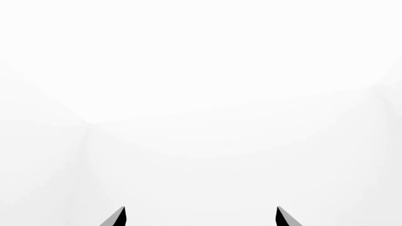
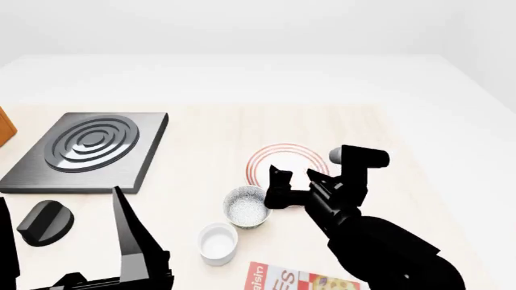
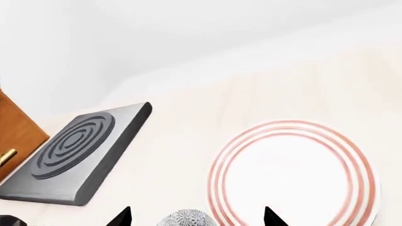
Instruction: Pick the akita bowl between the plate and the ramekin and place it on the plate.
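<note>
Akita bowl (image 2: 246, 207) beside plate (image 2: 289, 161): rigid, slick glaze, prob. light; right end effector (image 2: 292, 180) fingers apart, grip rim.

Light wood table (image 2: 202, 157) is carrying everything. Far left — grey burner slab with concentric rings (image 2: 87, 150) is lying flat; black knob (image 2: 45, 222) is sitting nearer, by the left edge. Centre: plate (image 2: 278, 158) is lying farthest, akita bowl (image 2: 246, 206) just near-left of it, ramekin (image 2: 219, 243) nearer still. Printed box (image 2: 298, 279) is lying at the near edge.
</note>
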